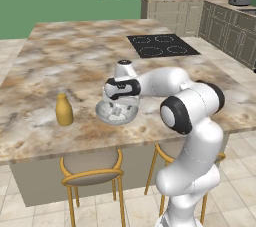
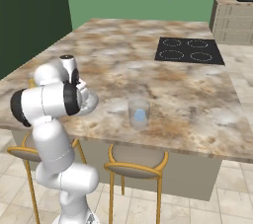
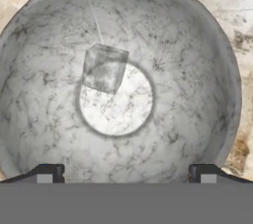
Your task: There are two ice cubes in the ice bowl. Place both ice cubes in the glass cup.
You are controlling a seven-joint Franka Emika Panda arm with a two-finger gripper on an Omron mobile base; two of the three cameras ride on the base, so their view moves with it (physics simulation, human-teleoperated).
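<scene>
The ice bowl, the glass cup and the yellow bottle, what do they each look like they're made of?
The ice bowl looks like pale grey marble with darker veins, with a paler flat disc at its bottom. The glass cup seems to be clear colourless glass: the counter shows through its wall, and a pale blue ice cube is visible inside. The yellow bottle looks matte and opaque, perhaps plastic or ceramic; the render leaves that open.

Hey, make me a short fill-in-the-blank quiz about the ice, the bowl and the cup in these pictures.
1. The ice bowl holds ___ ice cube.
2. The other ice cube lies inside the ___.
3. The gripper hangs above the ___ with its jaws apart.

Missing words: one; glass cup; ice bowl
</scene>
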